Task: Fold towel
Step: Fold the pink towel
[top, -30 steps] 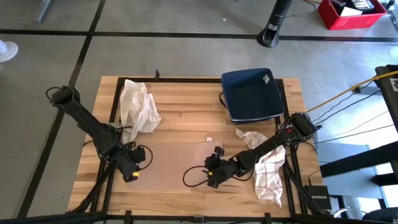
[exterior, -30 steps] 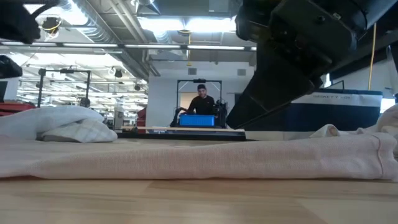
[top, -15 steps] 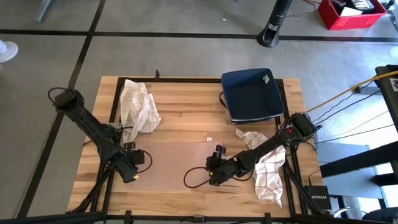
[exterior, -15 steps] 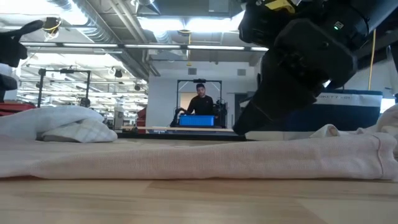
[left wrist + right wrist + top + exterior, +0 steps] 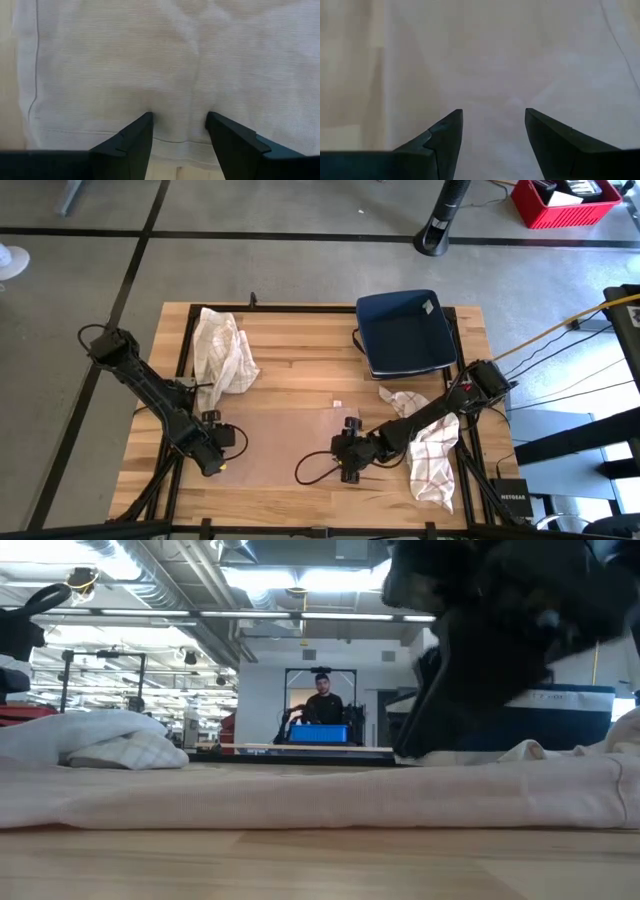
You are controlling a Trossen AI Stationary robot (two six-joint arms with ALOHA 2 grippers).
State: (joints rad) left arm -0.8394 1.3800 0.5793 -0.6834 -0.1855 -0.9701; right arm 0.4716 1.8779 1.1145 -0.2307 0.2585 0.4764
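Item: towel (image 5: 285, 442), pale and thin, lying spread flat on the front middle of the wooden surface (image 5: 300, 370); in the low view it is showing as a long low band (image 5: 300, 795) across the boards.

Left hand (image 5: 222, 459): sitting low at the towel's left edge, fingers (image 5: 132, 142) standing apart with the tips resting on the cloth just inside its hem; nothing is gripped between them.

Right hand (image 5: 343, 463): sitting low at the towel's right edge, fingers (image 5: 445, 137) likewise spread over the cloth and holding nothing; whether the tips are touching the fabric is hard to judge.

Other cloths: a crumpled white cloth (image 5: 225, 348) lying at the back left of the surface; a checked cloth (image 5: 432, 460) lying bunched at the front right, under the right arm.

Dark blue tray (image 5: 405, 332): sitting at the back right of the surface.

Background: a person (image 5: 322, 700) standing behind a blue bin (image 5: 322, 733) in the room beyond
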